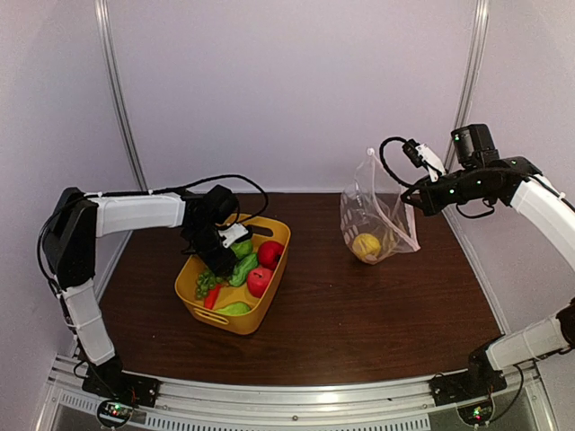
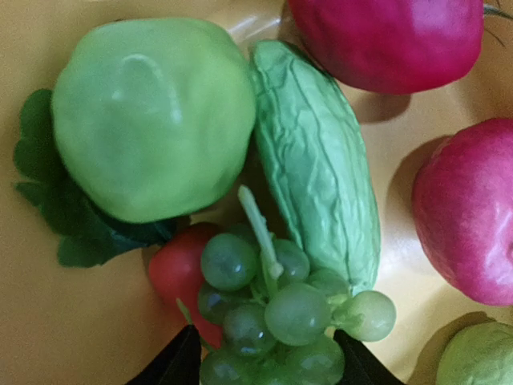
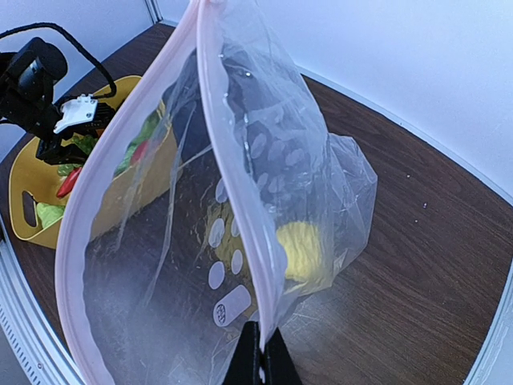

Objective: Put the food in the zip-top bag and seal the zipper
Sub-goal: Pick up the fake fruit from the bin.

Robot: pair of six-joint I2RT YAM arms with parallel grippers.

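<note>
Left gripper [image 2: 264, 365] open astride grapes [image 2: 296, 313]; right gripper [image 3: 258, 361] pinching zipper [image 3: 243, 200].
Zip-top bag [image 3: 280, 144] gapes above those jaws; one lemon [image 3: 303, 249] inside.

R gripper [image 3: 258, 346] at btm centre, jaws pinched tight on zipper [image 3: 264, 241] of zip-top bag [image 3: 329, 160]. Bag mouth open, pale pink strip looping wide to left. Inside, low: lemon [image 3: 303, 250]. Dark wood table [image 3: 417, 265] below. Bkgd left: yellow tub [image 3: 28, 188] w/ red + green food [image 3: 68, 183]; L arm [image 3: 32, 76] over it.
</note>
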